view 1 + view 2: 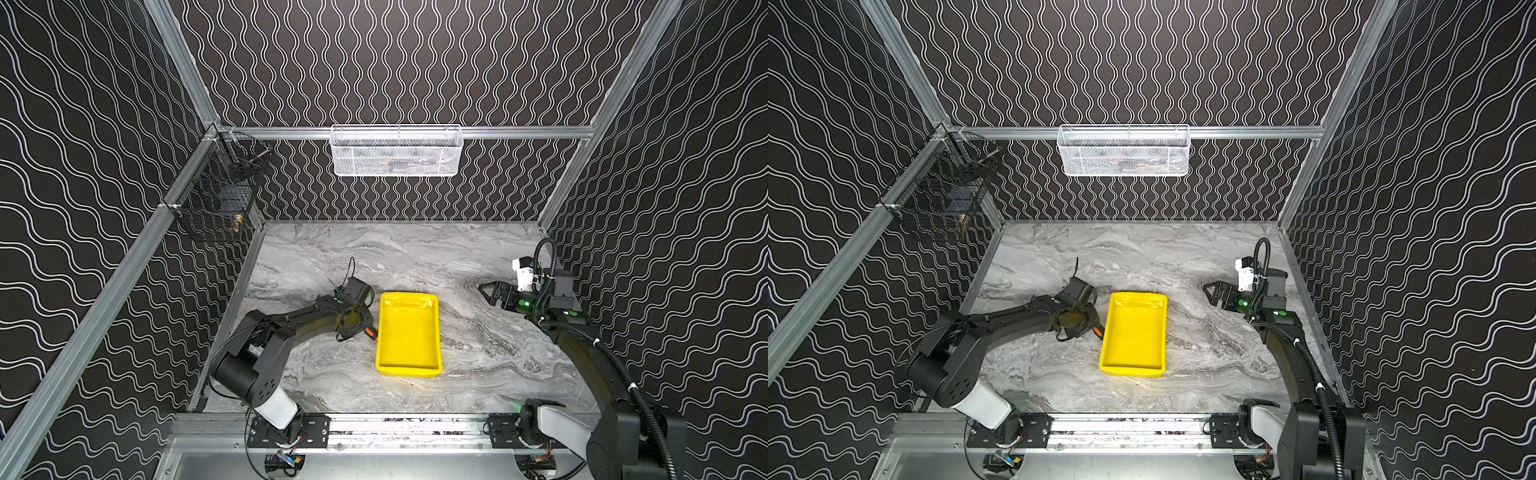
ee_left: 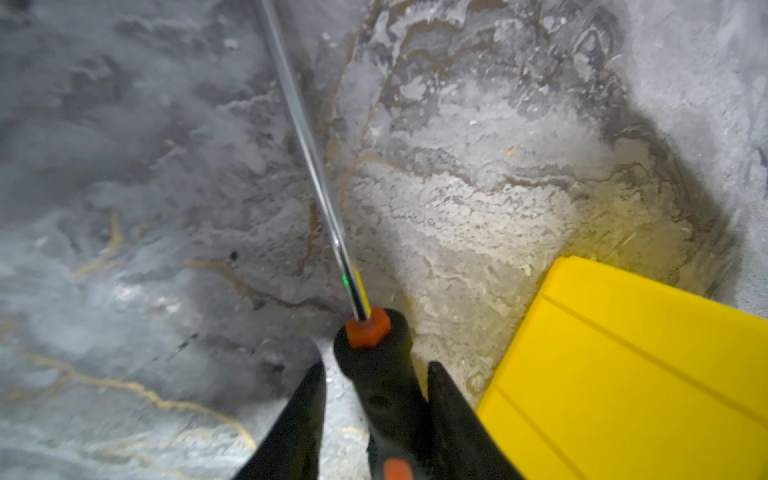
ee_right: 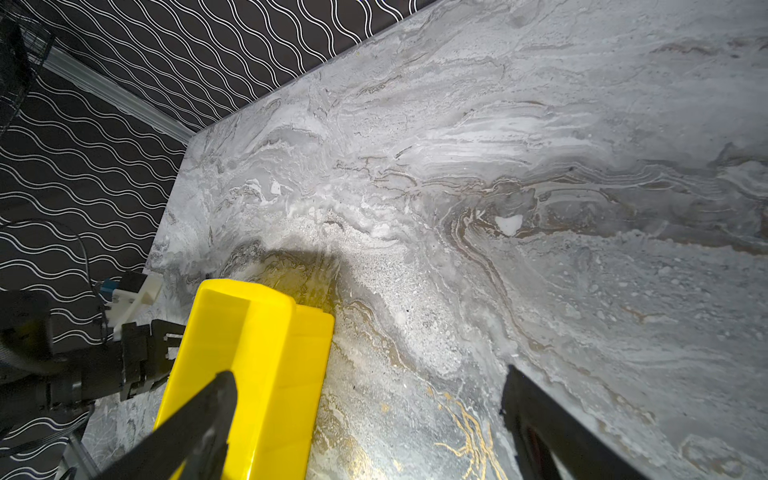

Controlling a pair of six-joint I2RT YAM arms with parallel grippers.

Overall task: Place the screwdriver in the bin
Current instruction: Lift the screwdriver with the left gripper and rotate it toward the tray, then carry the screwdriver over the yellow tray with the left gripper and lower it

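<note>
The screwdriver (image 2: 374, 365) lies on the marble table just left of the bin, with its thin metal shaft pointing away from the wrist camera. In both top views only an orange bit of its handle (image 1: 369, 332) (image 1: 1097, 331) shows under my left gripper (image 1: 362, 326) (image 1: 1090, 326). The left gripper (image 2: 376, 365) straddles the black handle: one finger rests against it and a gap shows on the other side. The yellow bin (image 1: 409, 332) (image 1: 1133, 332) (image 2: 623, 374) (image 3: 249, 353) stands empty mid-table. My right gripper (image 1: 484, 289) (image 1: 1208, 287) (image 3: 369, 374) hovers open to the right of the bin, holding nothing.
A white mesh basket (image 1: 397, 151) hangs on the back rail and a black wire basket (image 1: 220, 195) on the left rail. Patterned walls close in the table on three sides. The bin's left wall stands right beside the left gripper.
</note>
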